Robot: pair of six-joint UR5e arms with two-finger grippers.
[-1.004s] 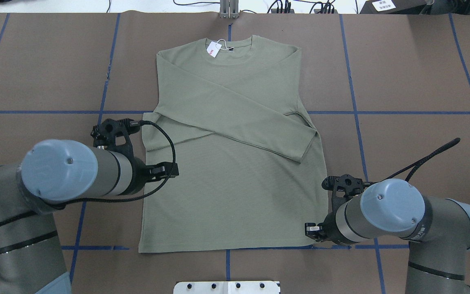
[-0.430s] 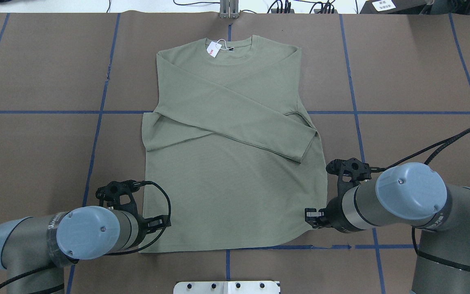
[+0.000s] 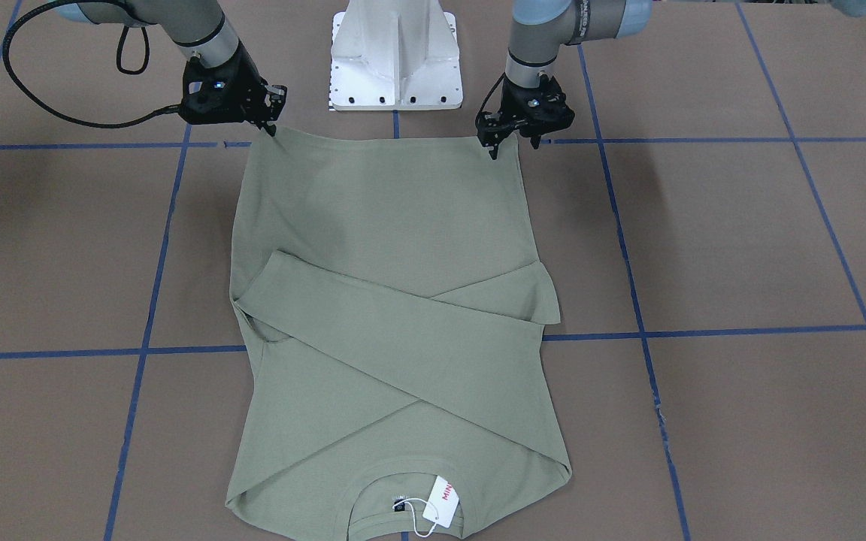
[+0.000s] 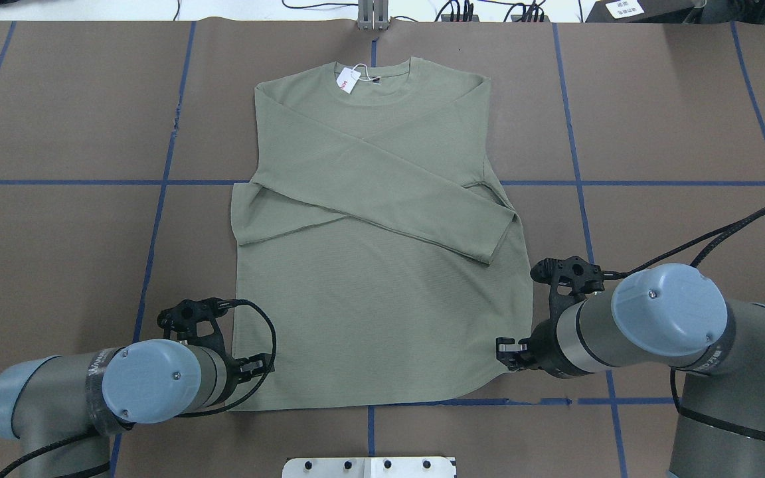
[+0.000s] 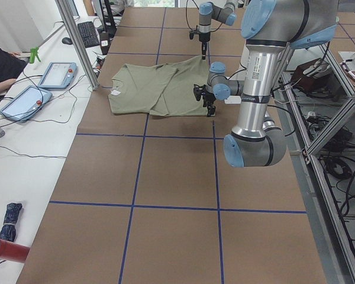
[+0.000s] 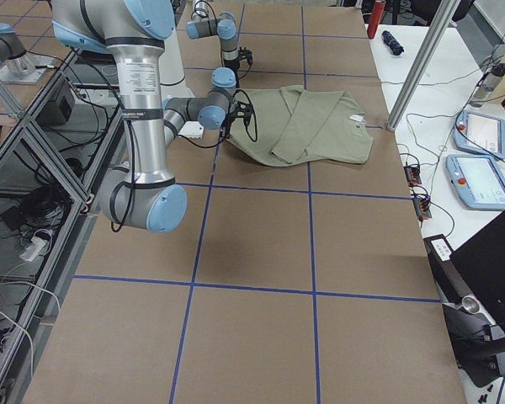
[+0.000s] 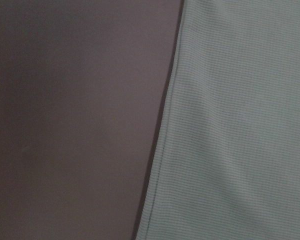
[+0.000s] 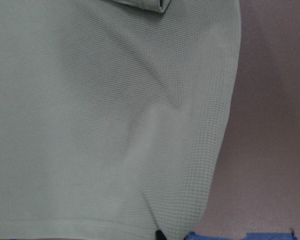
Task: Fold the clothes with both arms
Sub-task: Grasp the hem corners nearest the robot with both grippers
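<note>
The sage-green long-sleeved clothes point(image 4: 382, 312) lie flat with the collar far from me, both sleeves crossed over the chest, and a white hang tag point(image 4: 348, 81) at the collar. My right gripper point(image 3: 274, 128) is shut on the near right hem corner, which is drawn up toward it; in the right wrist view creases run to a black fingertip point(image 8: 159, 234). My left gripper point(image 3: 514, 146) hangs open over the near left hem corner, one finger on each side of the shirt's side edge point(image 7: 160, 150). From overhead, both grippers' fingers show beside the arms.
The white pedestal base point(image 3: 395, 52) stands just behind the hem. Blue tape lines point(image 4: 157, 219) grid the brown table cover. Past the collar side, a white bench carries tablets point(image 5: 56, 74) and cables, with a person's sleeve point(image 5: 0, 59) at its edge.
My left arm swung back from beside the sleeve cuff to the near left hem corner. The right arm shifted slightly, and the right hem corner was pulled in, rounding the hem. Little changed in the last half second.
</note>
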